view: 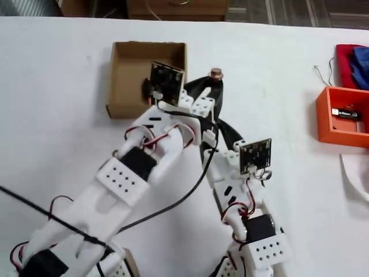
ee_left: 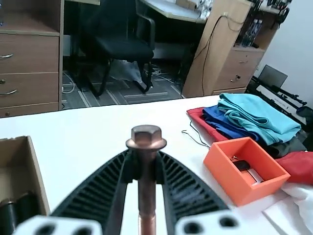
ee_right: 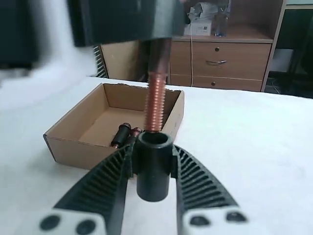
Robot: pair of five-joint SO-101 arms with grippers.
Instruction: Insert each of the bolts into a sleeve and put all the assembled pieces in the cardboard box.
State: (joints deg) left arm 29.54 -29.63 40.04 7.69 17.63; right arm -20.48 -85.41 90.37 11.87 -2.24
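Just right of the cardboard box point(view: 130, 75), in the upper middle of the high view, the left gripper point(ee_left: 143, 169) is pinched narrowly on the shank of a copper bolt point(ee_left: 145, 139), whose head stands clear of the fingertips. The right gripper point(ee_right: 154, 171) is closed around an upright black sleeve point(ee_right: 154, 159), and the bolt's threaded end sits right at the sleeve's mouth. Two assembled pieces point(ee_right: 126, 133) lie inside the box.

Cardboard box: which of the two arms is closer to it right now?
Left. The left arm lies alongside the cardboard box, its wrist at the box's wall. The right arm sits farther off, on the left arm's far side from the box.
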